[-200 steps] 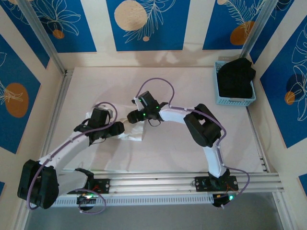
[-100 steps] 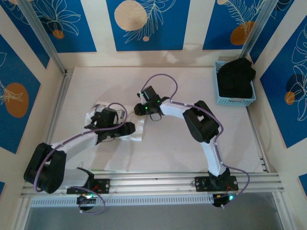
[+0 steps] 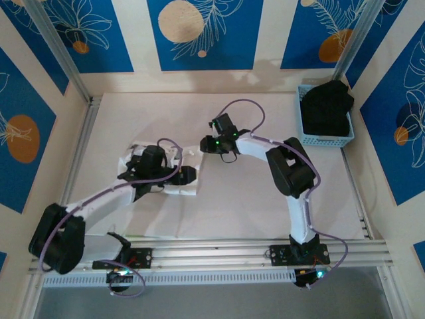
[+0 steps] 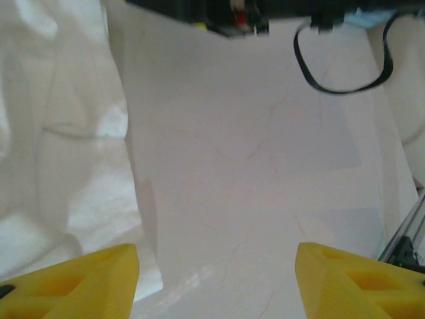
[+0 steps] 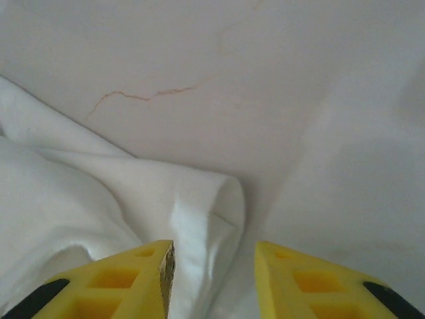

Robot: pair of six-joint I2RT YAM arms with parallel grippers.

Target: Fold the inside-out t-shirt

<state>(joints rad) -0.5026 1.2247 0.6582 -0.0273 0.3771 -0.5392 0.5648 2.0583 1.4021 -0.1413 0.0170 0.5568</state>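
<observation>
The inside-out t-shirt lies bunched and wrinkled on the pale table, left of centre, partly under my left arm. My left gripper hovers at its right edge. In the left wrist view that gripper is wide open over bare table, with the shirt to its left. My right gripper sits just behind the shirt's far right corner. In the right wrist view it is open, and a rolled fold of the shirt lies between its yellow fingers, not pinched.
A light blue basket at the back right holds a black garment. An aluminium rail runs along the near edge. My right arm's black cable loops at the top of the left wrist view.
My right gripper has moved right and back, away from the middle of the shirt. My left arm has swung right across the cloth. The shirt's right edge has not shifted.
</observation>
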